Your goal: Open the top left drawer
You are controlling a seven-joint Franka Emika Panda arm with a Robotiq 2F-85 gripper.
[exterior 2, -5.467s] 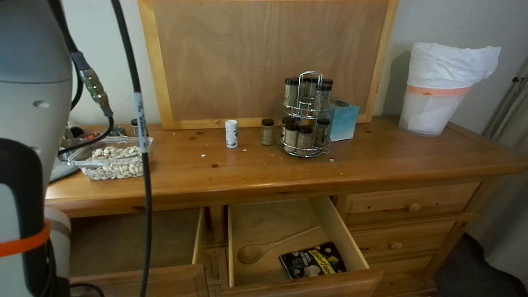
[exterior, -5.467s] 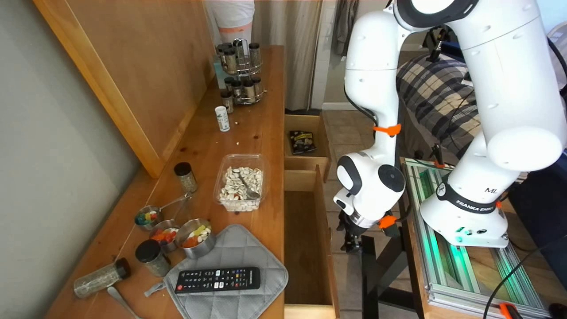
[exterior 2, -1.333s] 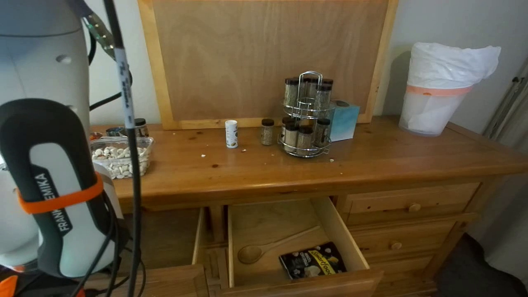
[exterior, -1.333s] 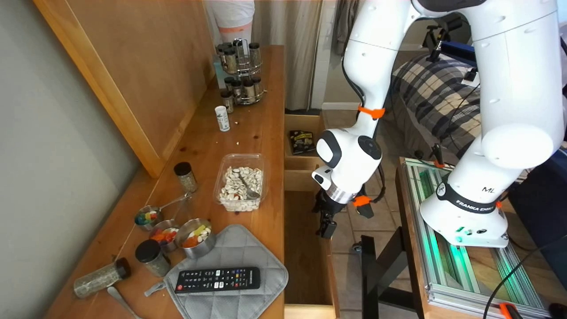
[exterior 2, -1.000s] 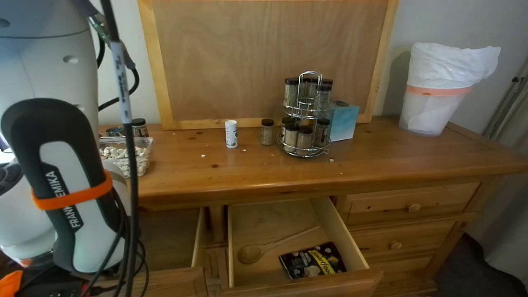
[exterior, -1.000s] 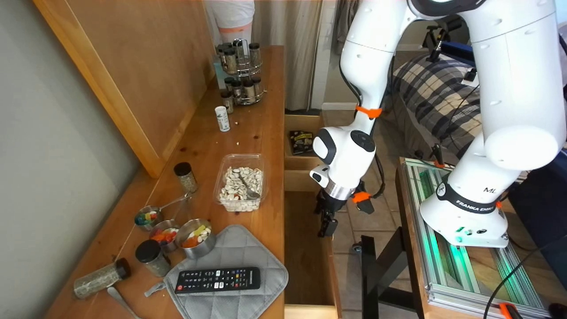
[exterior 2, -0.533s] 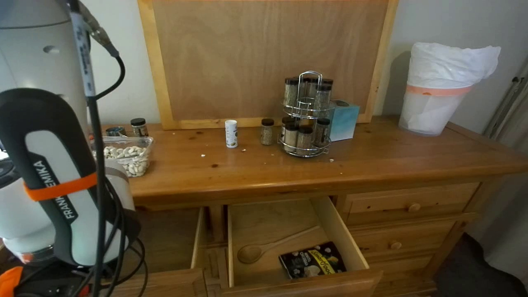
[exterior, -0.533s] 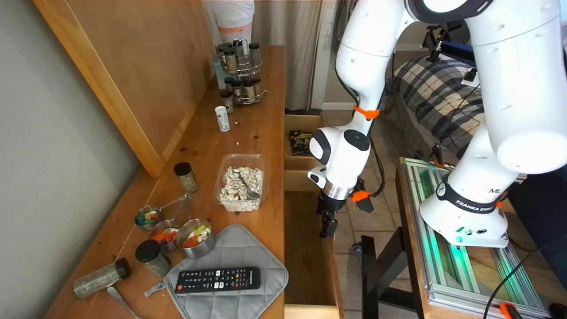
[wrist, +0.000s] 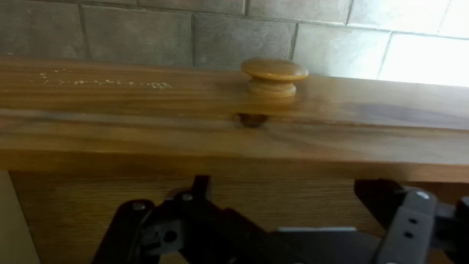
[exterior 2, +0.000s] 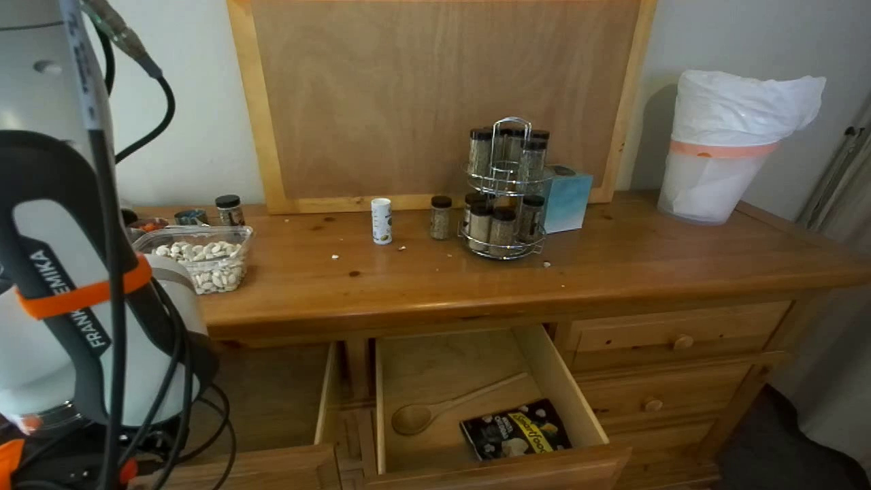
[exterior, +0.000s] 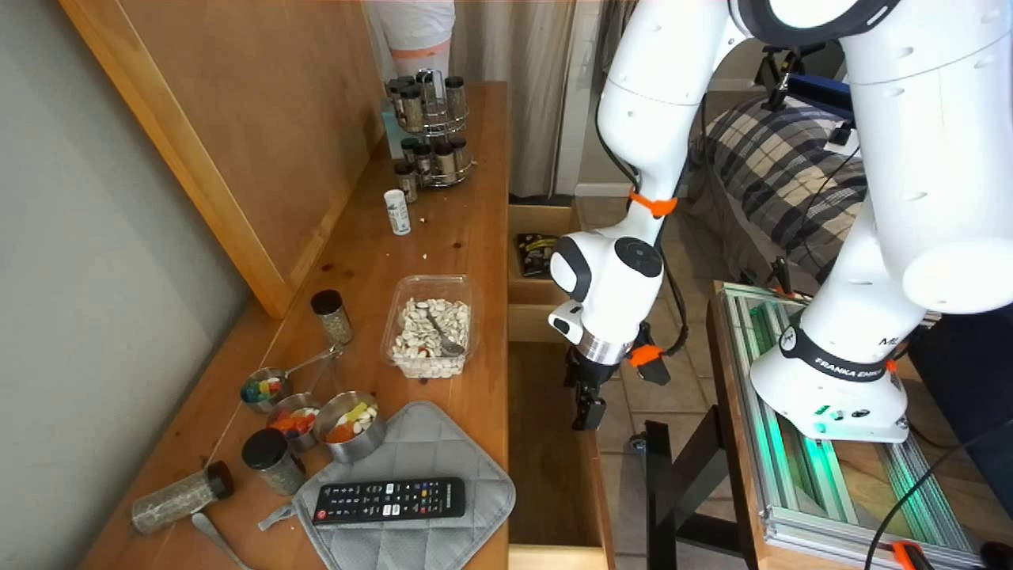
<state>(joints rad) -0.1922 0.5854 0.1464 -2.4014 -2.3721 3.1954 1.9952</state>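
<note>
The top left drawer (exterior: 546,475) stands pulled out from the dresser, its bare wooden floor showing in both exterior views (exterior 2: 272,401). My gripper (exterior: 587,416) is lowered at the drawer's front panel (wrist: 220,139), on the inner side. In the wrist view the gripper (wrist: 287,186) is open, its black fingers (wrist: 377,194) wide apart with nothing between them. Their tips come close to the panel's top edge; whether they touch it I cannot tell. A round wooden knob (wrist: 274,73) sticks out from the panel's outer face. The arm covers part of the drawer.
Beside it, a smaller drawer (exterior 2: 449,361) is pulled out too, holding a wooden spoon (exterior 2: 435,408) and a black snack bag (exterior 2: 517,430). On the dresser top stand a clear tub of beans (exterior: 431,324), spice jars and measuring cups. The robot's table (exterior: 744,412) lies opposite.
Over several seconds my arm has moved from the floor side across to the drawer's inner side. In the last second the drawer has slid slightly further out, with the gripper at its front.
</note>
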